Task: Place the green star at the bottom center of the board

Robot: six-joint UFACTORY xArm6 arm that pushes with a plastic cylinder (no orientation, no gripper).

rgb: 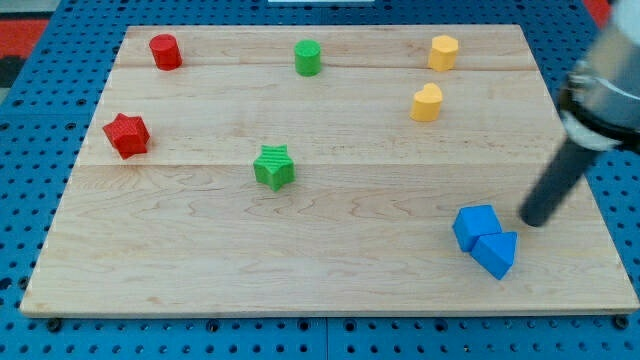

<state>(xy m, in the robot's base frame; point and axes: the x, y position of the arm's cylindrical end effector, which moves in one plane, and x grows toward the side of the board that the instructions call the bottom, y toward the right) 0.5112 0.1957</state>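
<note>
Two blue blocks (485,240) are sitting just left of my tip (531,221); the small green star-shaped block (273,166) is lying well apart, my blurred arm holding nothing.

Pale wood board (330,270) with lengthwise grain; dark tip (533,220); green star (273,167) and cylinder (307,58); two red (126,135), two yellow (427,102), two blue blocks (476,226).

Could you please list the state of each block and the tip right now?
green star: left of board centre, standing alone
green cylinder: near the top edge
red star: left side
red cylinder: top left
yellow blocks: top right, apart
blue blocks: touching
my tip: just right of the blue blocks
</note>
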